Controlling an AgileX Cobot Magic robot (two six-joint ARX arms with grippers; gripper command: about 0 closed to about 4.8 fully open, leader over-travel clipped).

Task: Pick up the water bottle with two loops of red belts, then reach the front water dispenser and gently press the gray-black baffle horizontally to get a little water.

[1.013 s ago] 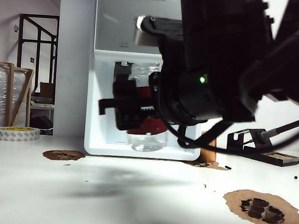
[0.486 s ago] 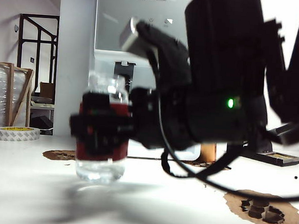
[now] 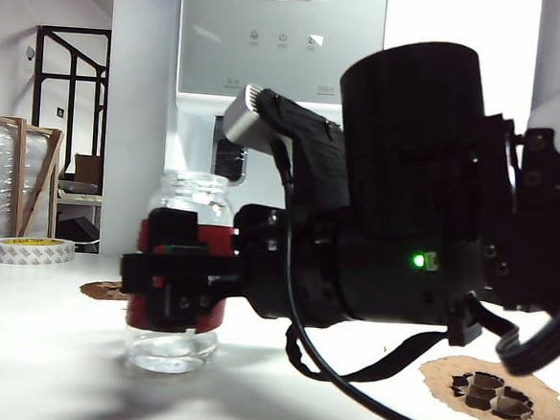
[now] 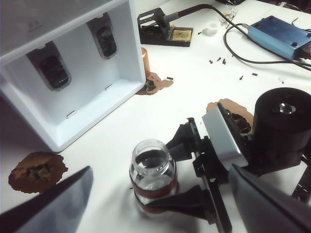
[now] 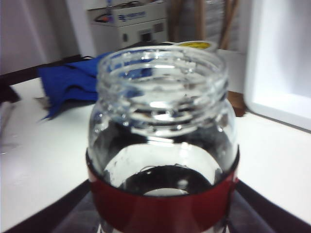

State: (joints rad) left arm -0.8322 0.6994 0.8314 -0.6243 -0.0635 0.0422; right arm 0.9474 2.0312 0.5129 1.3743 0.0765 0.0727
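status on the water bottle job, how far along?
Done, apparently: the water bottle stands upright on the table with a little water showing at its bottom, clear of the water dispenser behind it.
In hand: the right claw is clamped around its red bands.
Left: let go and pull back. The left claw hangs open above, holding nothing.

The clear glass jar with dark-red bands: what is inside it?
The clear glass jar with dark-red bands shows some water at its bottom; the bands and right pincer cover its middle.
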